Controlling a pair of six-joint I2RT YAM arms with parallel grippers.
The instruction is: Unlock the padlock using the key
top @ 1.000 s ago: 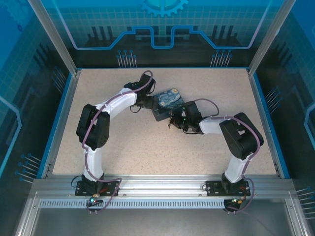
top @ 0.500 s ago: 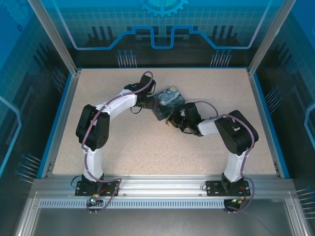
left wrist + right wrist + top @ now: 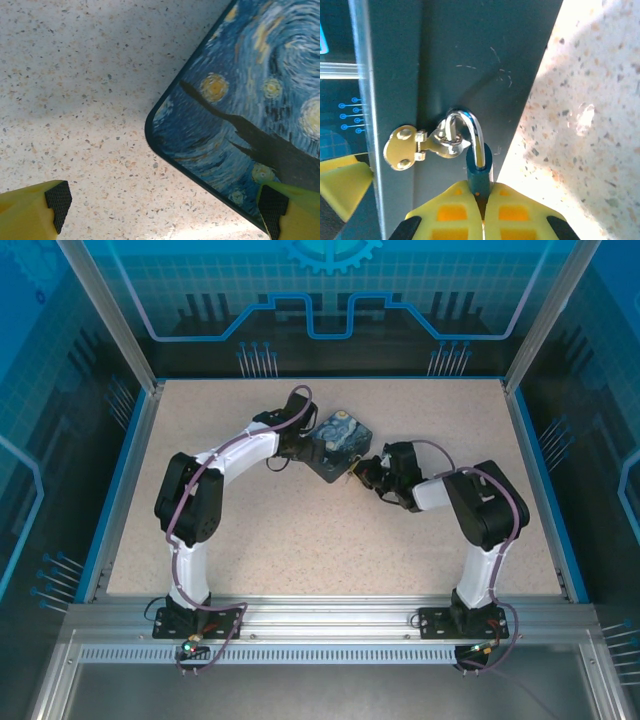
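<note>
Right gripper (image 3: 482,207) is sitting with its yellow fingers pressed together, tips butting against the bottom end of the padlock (image 3: 479,167). A thin dark sliver (image 3: 481,202) is showing in the seam between them, right under the lock body; can't tell if that's the key. Padlock is hanging on the dark side wall of the starry-print box (image 3: 470,60), with its shackle (image 3: 472,127) looping through the small metal hasp (image 3: 417,146). Can't tell whether the shackle is latched. Lock body is lying just beside the speckled table (image 3: 580,125). In the top view the box is sitting mid-table with an arm reaching in from each side. Left gripper (image 3: 165,205) is hovering at a corner of the box lid with fingers spread wide. One pad (image 3: 57,199) is hanging over bare table and the other pad (image 3: 272,212) over the lid edge, gripping nothing.
</note>
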